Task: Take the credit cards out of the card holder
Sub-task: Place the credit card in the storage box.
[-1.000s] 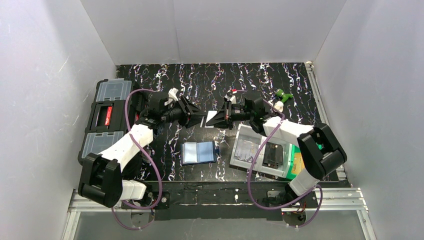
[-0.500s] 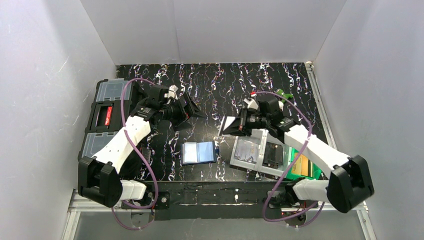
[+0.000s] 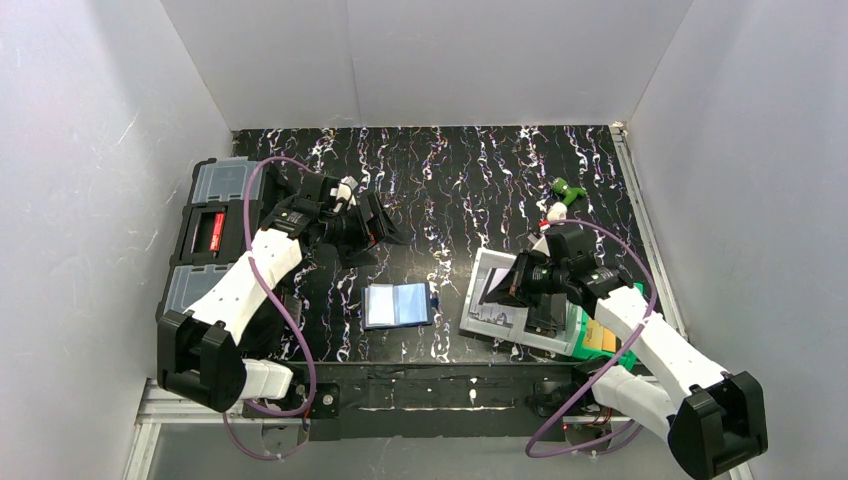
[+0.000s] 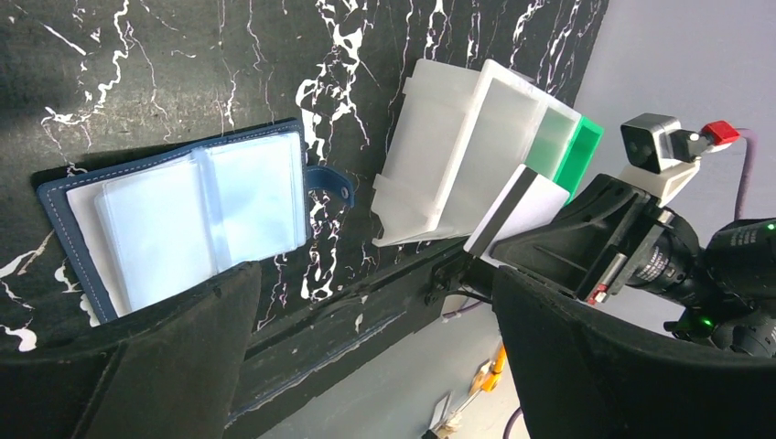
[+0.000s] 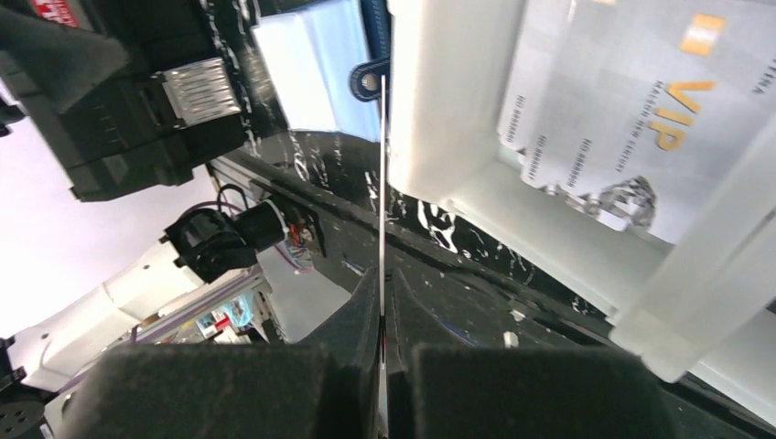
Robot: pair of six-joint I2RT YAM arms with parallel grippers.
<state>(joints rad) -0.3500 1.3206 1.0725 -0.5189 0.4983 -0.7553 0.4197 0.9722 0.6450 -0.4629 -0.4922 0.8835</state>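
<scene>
**Top view.**
- Card holder (image 3: 397, 305): lies open and flat on the black marbled table (image 3: 440, 170), close to the near edge, between the two arms, pale clear sleeves up.
- Left gripper (image 3: 388, 230): hangs farther back and left of the holder, apart from it, jaws spread wide, nothing between them.
- Right gripper (image 3: 508, 290): hovers over the left part of a white tray (image 3: 480, 325), clenched on a white card (image 3: 496, 282).
- Tray: sits just right of the holder, with a green box (image 3: 600, 340) against its right side.
- Black organiser case (image 3: 215, 235): stands at the table's left edge.

**Left wrist view.**
- Holder: shows a navy cover with pale stitching, snap tab (image 4: 334, 186) pointing toward the tray. Cannot tell what the sleeves contain.
- Own fingers: stand wide apart at the lower corners.
- Right gripper: pinches the white card beside the tray's near edge.

**Right wrist view.**
- Fingers: press together on the card, seen edge-on as a thin line reaching toward the snap tab.
- Tray compartment at right: holds a silver-grey VIP card (image 5: 631, 110) lying flat.
- Holder's sleeves: show at the top, left of the tray.
</scene>
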